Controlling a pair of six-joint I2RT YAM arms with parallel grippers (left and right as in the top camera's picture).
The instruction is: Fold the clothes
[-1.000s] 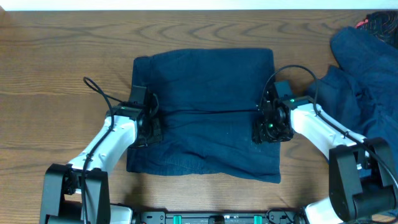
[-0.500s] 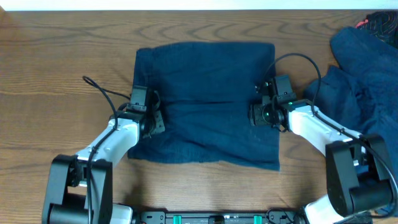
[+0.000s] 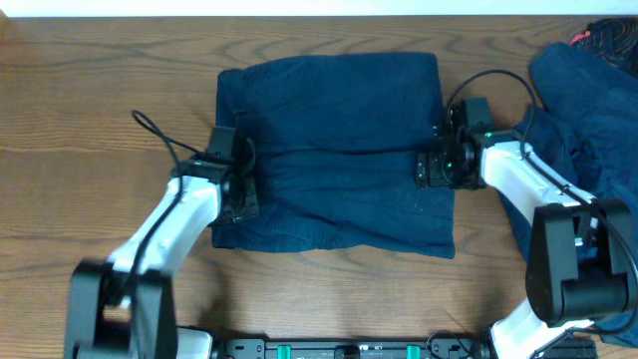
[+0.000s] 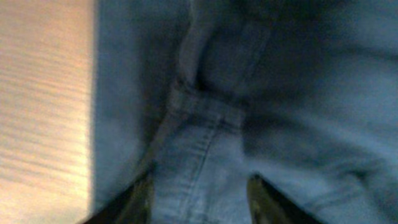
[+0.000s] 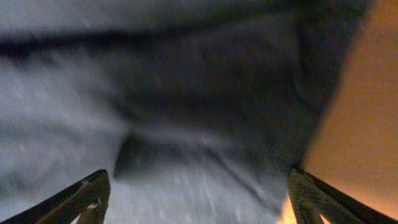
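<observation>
A dark navy pair of shorts (image 3: 334, 150) lies folded flat in the middle of the table, with a crease across its middle. My left gripper (image 3: 241, 189) hovers over the garment's left edge. In the left wrist view its fingers (image 4: 140, 196) stand apart over a stitched seam (image 4: 199, 118), gripping nothing. My right gripper (image 3: 435, 166) is at the shorts' right edge. The right wrist view shows the right gripper (image 5: 199, 196) wide open just above the cloth (image 5: 186, 112), beside the bare wood.
A heap of more dark navy clothes (image 3: 588, 110) lies at the table's right end, behind my right arm. Bare wooden table (image 3: 100, 100) shows to the left of the shorts. Both arms' cables loop above the garment's sides.
Both grippers have opened and let go of the cloth. The shorts' near edge has slid away from me, and my right gripper has moved back and to the right.
</observation>
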